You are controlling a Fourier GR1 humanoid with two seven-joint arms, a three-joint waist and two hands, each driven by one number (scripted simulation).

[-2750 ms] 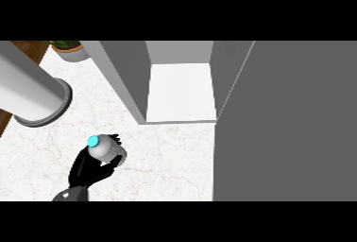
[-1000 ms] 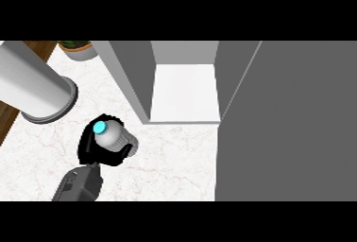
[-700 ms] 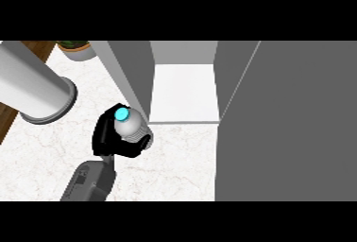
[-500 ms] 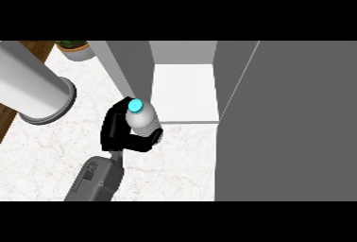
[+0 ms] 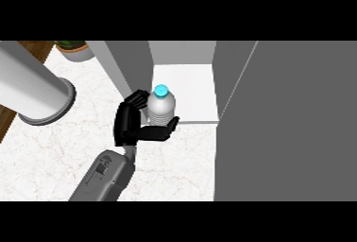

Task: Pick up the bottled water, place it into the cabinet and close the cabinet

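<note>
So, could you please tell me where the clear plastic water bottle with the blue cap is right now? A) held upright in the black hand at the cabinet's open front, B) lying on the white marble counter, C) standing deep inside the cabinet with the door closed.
A: the clear plastic water bottle stands upright with the black hand curled round it, at the front edge of the open grey cabinet.

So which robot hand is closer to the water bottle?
Left. The left robot hand is curled right round the water bottle, holding it. The right robot hand does not show in the picture.
</note>
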